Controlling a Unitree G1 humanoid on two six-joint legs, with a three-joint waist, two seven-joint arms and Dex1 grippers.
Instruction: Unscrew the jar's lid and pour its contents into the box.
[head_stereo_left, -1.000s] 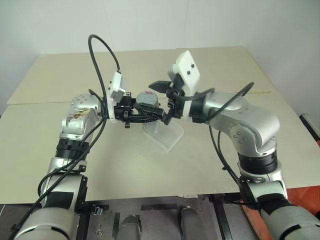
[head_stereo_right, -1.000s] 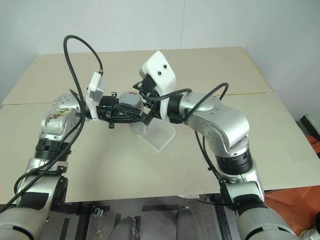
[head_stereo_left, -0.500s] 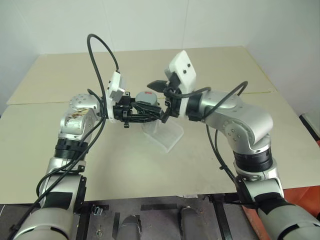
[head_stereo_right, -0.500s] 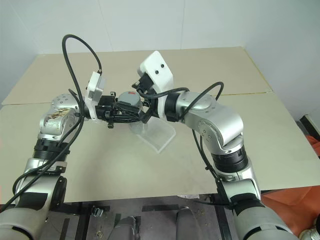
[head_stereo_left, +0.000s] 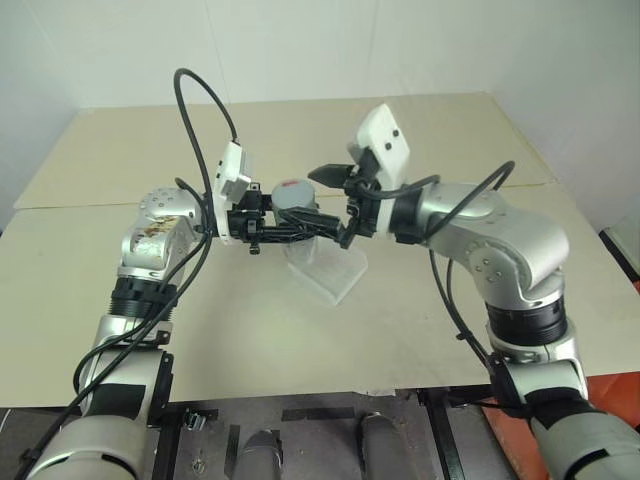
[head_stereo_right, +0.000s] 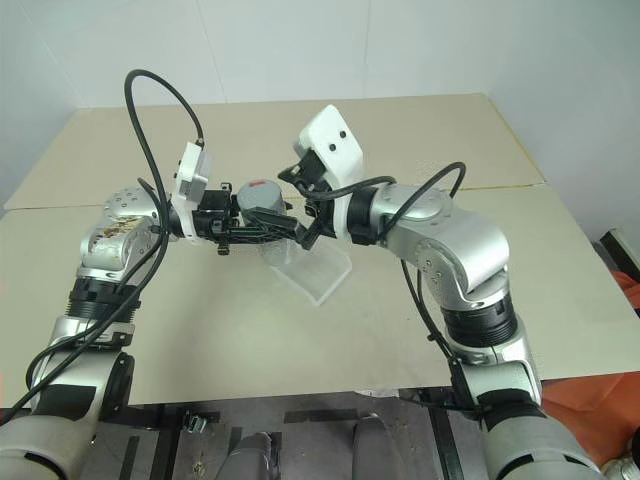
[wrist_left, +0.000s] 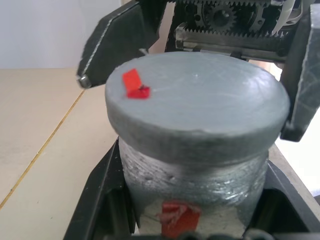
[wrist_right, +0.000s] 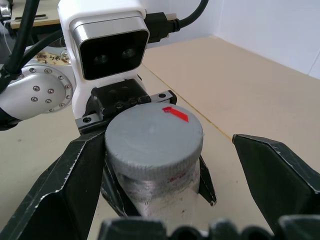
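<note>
My left gripper (head_stereo_left: 318, 224) is shut on the jar (head_stereo_left: 289, 210), holding it upright in the air. The jar's silvery side (wrist_left: 195, 185) carries a red mark and sits between the black fingers (wrist_left: 102, 200). The grey lid (wrist_right: 152, 134), with a small red mark on top, is on the jar. My right gripper (head_stereo_left: 337, 204) is open and level with the lid (head_stereo_left: 293, 189), one finger (wrist_right: 65, 185) close beside it and the other finger (wrist_right: 277, 170) well clear. The clear box (head_stereo_left: 327, 271) lies on the table right below the jar.
The beige table (head_stereo_left: 450, 130) stretches wide on all sides of the box, with a seam across its middle. A white wall stands behind it. The table's front edge runs just ahead of my arms.
My right gripper has drawn a little to the right, back from the lid, still open. The left gripper and the jar have stayed in place.
</note>
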